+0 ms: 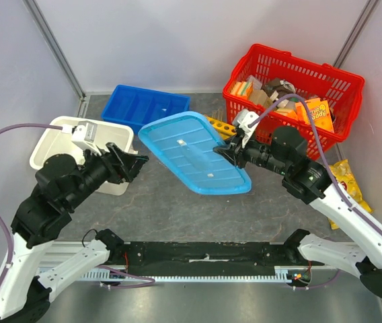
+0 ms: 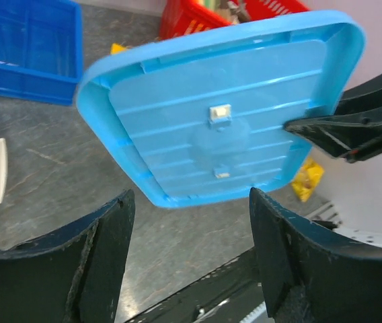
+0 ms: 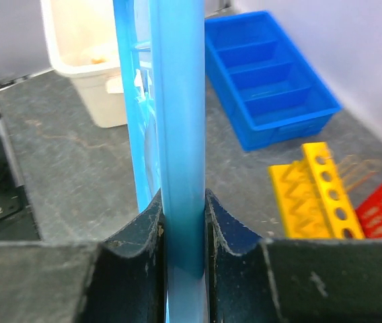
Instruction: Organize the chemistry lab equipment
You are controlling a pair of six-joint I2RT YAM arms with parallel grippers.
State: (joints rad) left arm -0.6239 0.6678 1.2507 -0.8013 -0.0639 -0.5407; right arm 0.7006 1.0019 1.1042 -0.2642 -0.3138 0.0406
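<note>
At the right gripper: shut hard on the rim of a light-blue tray, both pads pressed flat against the edge, one on each face. Held clear of the table and tilted, ribbed underside turned toward the left wrist camera. As for the left gripper: spread wide, holding nothing, just off the tray's 9 o'clock edge and apart from it.

Reckoned from the middle of the table in the overhead view: yellow test-tube rack at about 1 o'clock, lying on the table behind the raised tray and partly hidden by it, close to the near left corner of the red basket. From the right wrist, its row of round holes plain to see. Between rack and basket, thin tan loops on the table, perhaps the rubber band, too faint to be sure.

Dark-blue divided bin at 11 o'clock, near the back wall. White tub at 9 o'clock, right beside the left arm's wrist. Red basket at 2 o'clock, filled with boxes and packs. Yellow chip bag at 3 o'clock, partly hidden by the right forearm.
</note>
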